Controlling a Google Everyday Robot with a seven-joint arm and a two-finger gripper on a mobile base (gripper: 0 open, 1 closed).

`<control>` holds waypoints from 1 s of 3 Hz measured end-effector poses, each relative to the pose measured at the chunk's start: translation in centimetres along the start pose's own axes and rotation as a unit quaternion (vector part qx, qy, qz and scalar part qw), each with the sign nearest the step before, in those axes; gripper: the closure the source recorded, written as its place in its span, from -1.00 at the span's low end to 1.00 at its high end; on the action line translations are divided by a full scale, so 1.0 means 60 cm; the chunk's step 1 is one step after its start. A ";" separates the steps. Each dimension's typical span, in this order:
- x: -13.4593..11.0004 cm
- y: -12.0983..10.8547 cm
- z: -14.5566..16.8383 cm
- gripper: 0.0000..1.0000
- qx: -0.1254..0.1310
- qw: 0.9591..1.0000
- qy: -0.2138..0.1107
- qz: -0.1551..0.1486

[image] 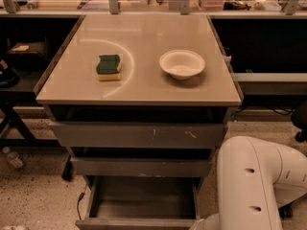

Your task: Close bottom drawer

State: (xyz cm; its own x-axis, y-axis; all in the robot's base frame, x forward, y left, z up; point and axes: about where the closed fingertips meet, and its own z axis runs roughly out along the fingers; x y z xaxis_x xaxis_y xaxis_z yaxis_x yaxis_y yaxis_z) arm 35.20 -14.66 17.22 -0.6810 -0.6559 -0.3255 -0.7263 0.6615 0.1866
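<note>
The bottom drawer [141, 198] is the lowest and narrowest of three grey drawers under the table. It stands pulled out, with its flat grey floor and side rails showing and its plain front edge [136, 223] at the bottom of the view. The gripper is out of view. Only a white arm segment [249, 186] shows at the lower right, beside the drawer's right rail.
The middle drawer [139, 167] and the wide scratched top drawer [139, 135] stick out slightly. On the beige tabletop [144, 87] lie a green-and-yellow sponge [109, 67] and a white bowl [182, 63]. A black cable [79, 202] hangs at the drawer's left.
</note>
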 end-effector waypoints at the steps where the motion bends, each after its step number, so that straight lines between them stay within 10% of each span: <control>1: 0.000 0.002 0.003 1.00 -0.003 1.000 -0.004 0.002; 3: -0.047 -0.038 -0.007 1.00 0.043 0.995 -0.087 0.007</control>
State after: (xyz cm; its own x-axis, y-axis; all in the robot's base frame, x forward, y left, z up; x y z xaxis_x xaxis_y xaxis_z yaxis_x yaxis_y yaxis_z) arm 38.72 -14.47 18.13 -0.6589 -0.5788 -0.4804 -0.7014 0.7036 0.1142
